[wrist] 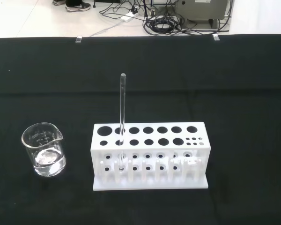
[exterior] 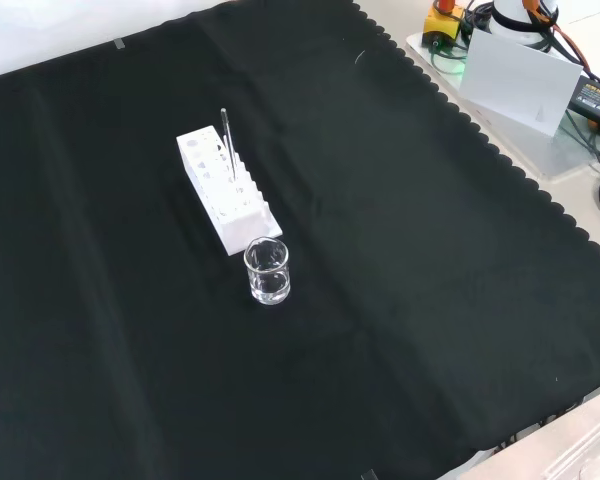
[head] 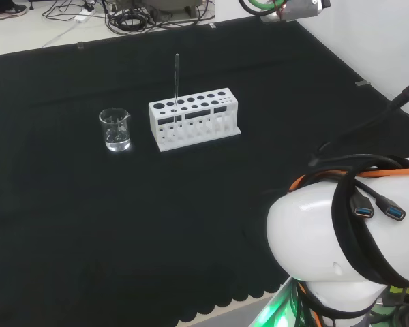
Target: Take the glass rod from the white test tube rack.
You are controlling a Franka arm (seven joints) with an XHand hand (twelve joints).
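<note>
The glass rod (head: pixel 176 87) is being held upright in the white test tube rack (head: pixel 194 118), standing in a hole of the front row near the rack's left end as the head view shows it, with most of its length rising above the rack's top plate. In the wrist view the glass rod (wrist: pixel 121 123) is being seen passing down through the top plate of the rack (wrist: pixel 149 157) to the lower tier. The rack is being carried by the tabletop (head: pixel 88 218), which is being covered by black cloth. A small clear beaker (head: pixel 115 129) is being kept just beside the rack, apart from it, to its left in the head view; in the front view the beaker (exterior: pixel 267 270) is being shown nearer the camera than the rack (exterior: pixel 226 190), with the glass rod (exterior: pixel 227 143) standing above the rack's middle. A little clear liquid is being held in the bottom of the beaker (wrist: pixel 43 149). The arm's own white link (head: pixel 341 252) is being shown large at the right of the head view, well apart from the rack. Whether the fingers of the robot hand are being held apart or together cannot be told.
</note>
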